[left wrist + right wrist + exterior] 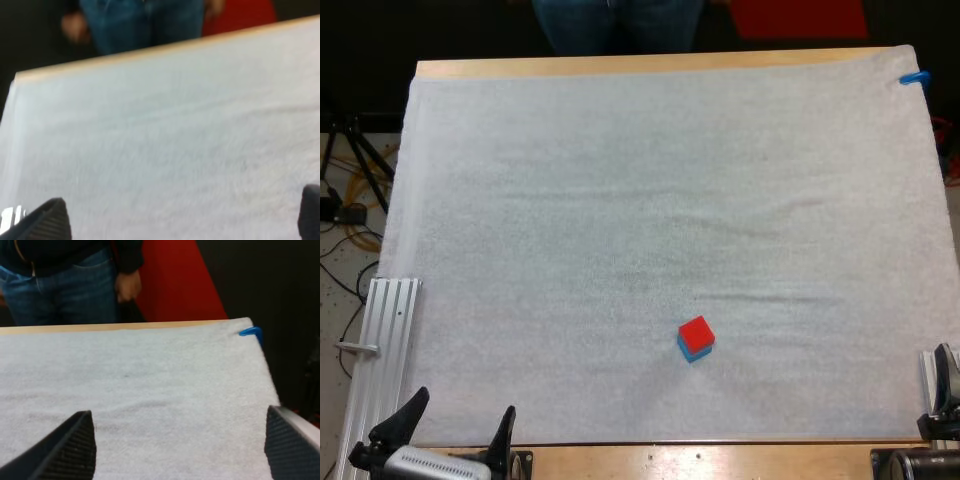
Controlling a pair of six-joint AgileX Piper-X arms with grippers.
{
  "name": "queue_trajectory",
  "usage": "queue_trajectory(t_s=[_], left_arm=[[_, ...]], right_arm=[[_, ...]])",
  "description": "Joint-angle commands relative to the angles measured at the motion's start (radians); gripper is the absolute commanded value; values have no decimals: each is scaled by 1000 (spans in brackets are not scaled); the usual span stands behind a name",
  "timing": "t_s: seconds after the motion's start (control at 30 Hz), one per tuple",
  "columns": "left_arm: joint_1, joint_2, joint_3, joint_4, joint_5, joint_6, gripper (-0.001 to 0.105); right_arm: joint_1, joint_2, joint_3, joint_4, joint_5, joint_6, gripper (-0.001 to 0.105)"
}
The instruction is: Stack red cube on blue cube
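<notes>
- The small red cube (696, 332) sits on top of the small blue cube (694, 353). Only a thin blue edge shows under it. The pair stands on the white cloth mat (620, 200), in its near part and a little right of the middle.
- The left gripper (465, 403) is at the near left corner of the mat, well apart from the cubes. Its two black fingers (47, 222) stand wide apart, and between them is only bare mat.
- The right gripper (180, 440) is also spread wide. Its ribbed fingers (70, 450) touch nothing and point toward the far edge of the mat.
- At the right edge of the high view this gripper is probably the black part, but I cannot tell for sure.
- A person in blue jeans (615, 22) stands behind the far side of the wooden table (620, 66), with both hands (127, 285) hanging down.
</notes>
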Motion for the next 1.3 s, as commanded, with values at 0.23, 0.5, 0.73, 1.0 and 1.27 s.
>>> queue_trajectory(t_s=[0.23, 0.5, 0.73, 1.0, 1.27], left_arm=[[3, -138, 108, -266, -41, -7, 87], [3, -136, 279, -424, -41, -7, 87], [3, -136, 397, -446, -41, -7, 87], [3, -136, 444, -462, -41, -7, 87], [3, -136, 447, -468, -41, -7, 87]], right_arm=[[-1, -38, 80, -32, -72, -12, 69], [-1, -38, 166, -130, -84, -12, 69], [-1, -37, 231, -128, -84, -12, 69], [-1, -36, 273, -114, -84, -8, 69], [-1, -36, 273, -114, -84, -8, 69]])
